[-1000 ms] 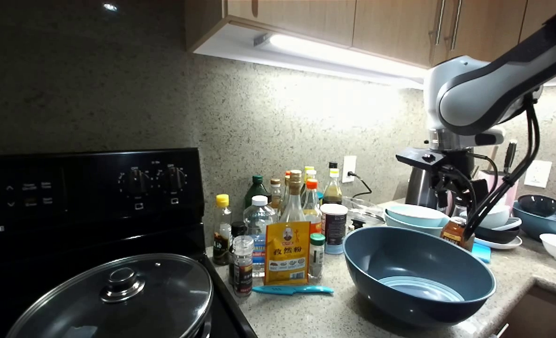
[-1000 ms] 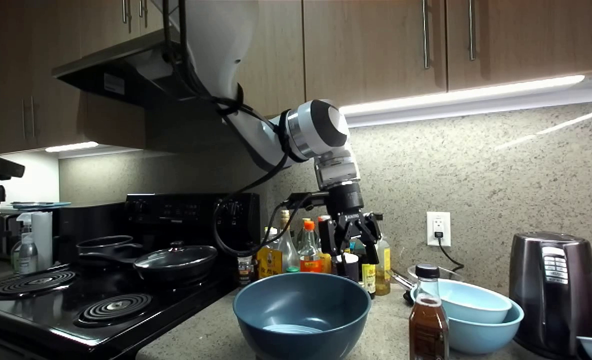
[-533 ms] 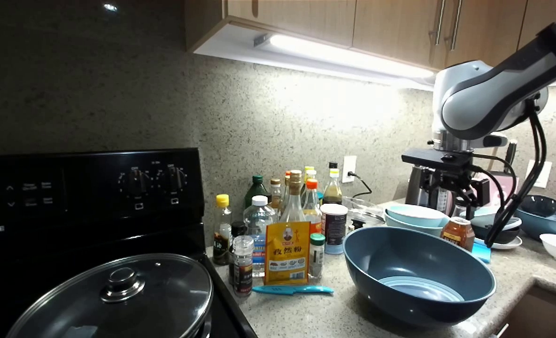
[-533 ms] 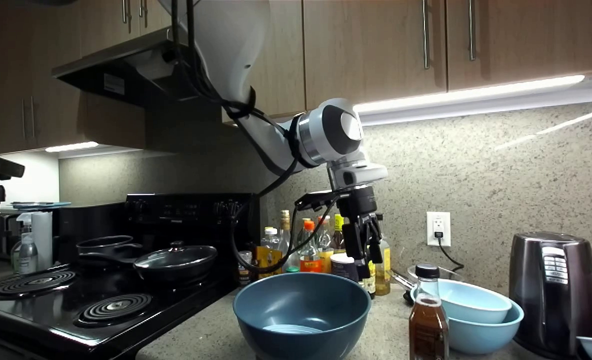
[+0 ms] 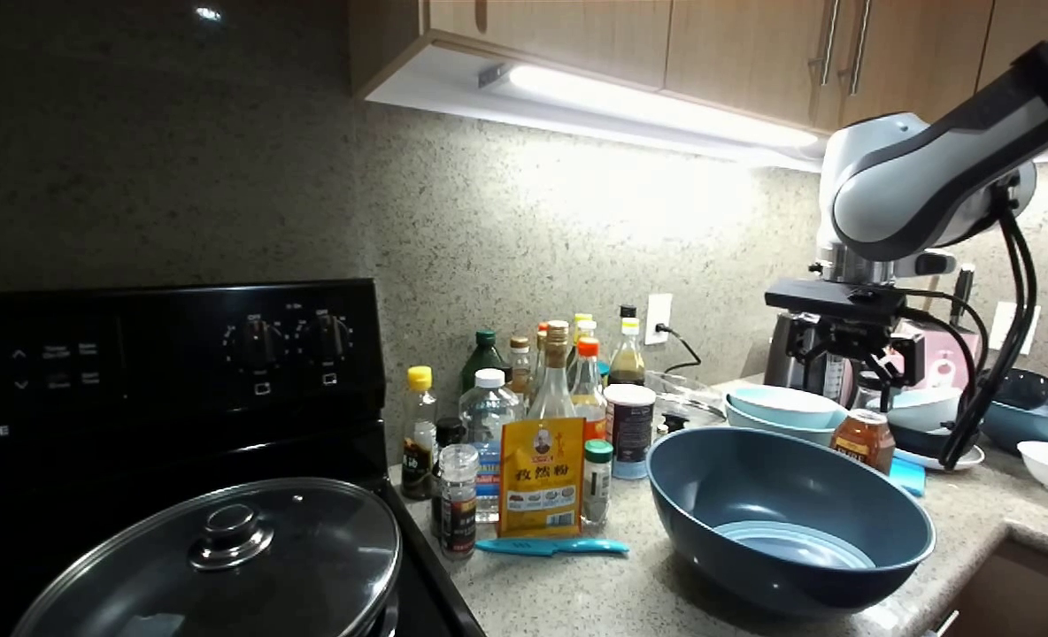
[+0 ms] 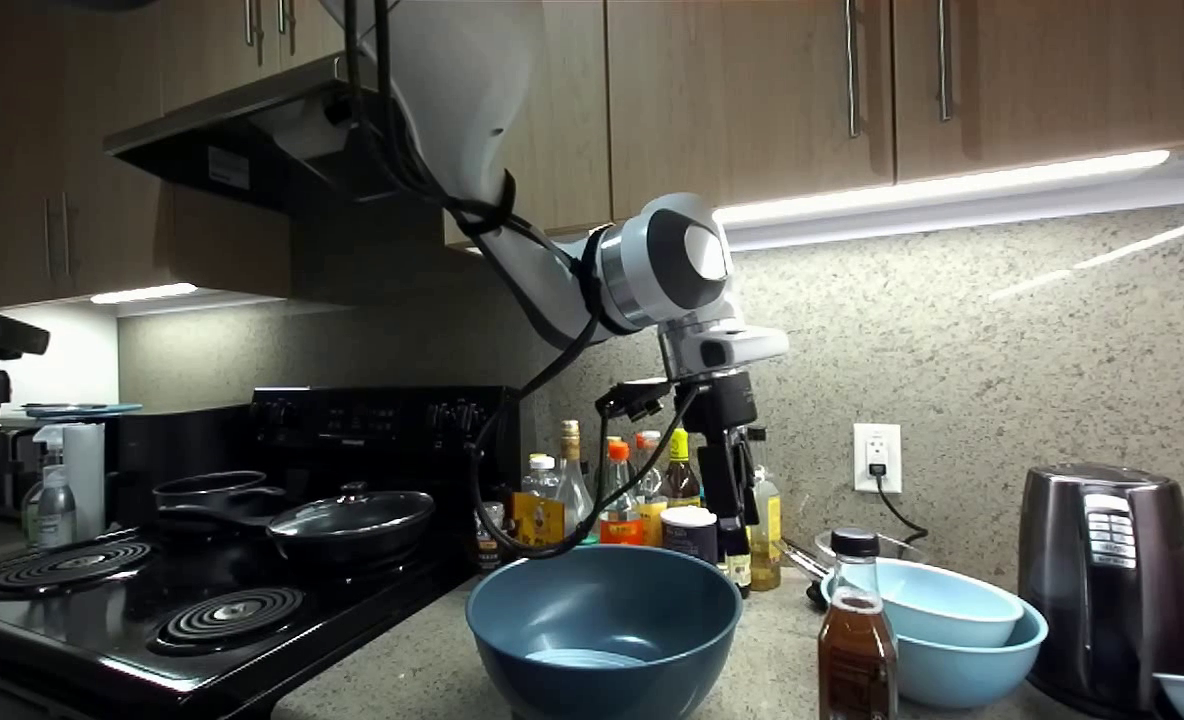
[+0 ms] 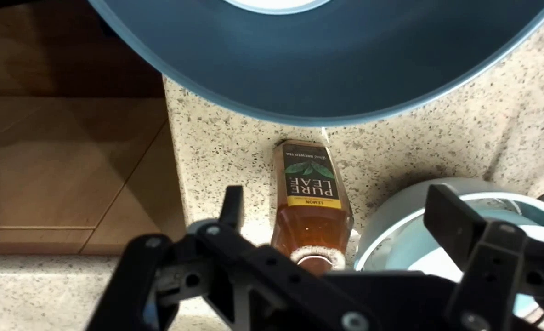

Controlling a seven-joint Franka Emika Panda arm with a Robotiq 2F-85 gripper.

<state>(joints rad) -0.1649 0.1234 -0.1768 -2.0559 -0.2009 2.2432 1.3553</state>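
Since a second ago, my gripper had swung farther from the stove and twisted, now nearly edge-on in an exterior view. I had its fingers spread wide, nothing held, no contact that I could see. Nearest in my wrist view was a bottle, lower down, framed between the fingers. It stood upright on the counter, beside the big bowl and a stack of small bowls. Bottle: clear walls, brown tea inside, angular body tapering to a round neck, black cap, dark label with green leaves and a yellow strip. Big bowl: smooth, dark blue, round, flared sides, soft shine. Small bowls: pale blue, rounded, nested. Counter: speckled, stone-like, straight edge. Fingers: black, blocky, flat-faced. Stove: glossy black, coil burners.
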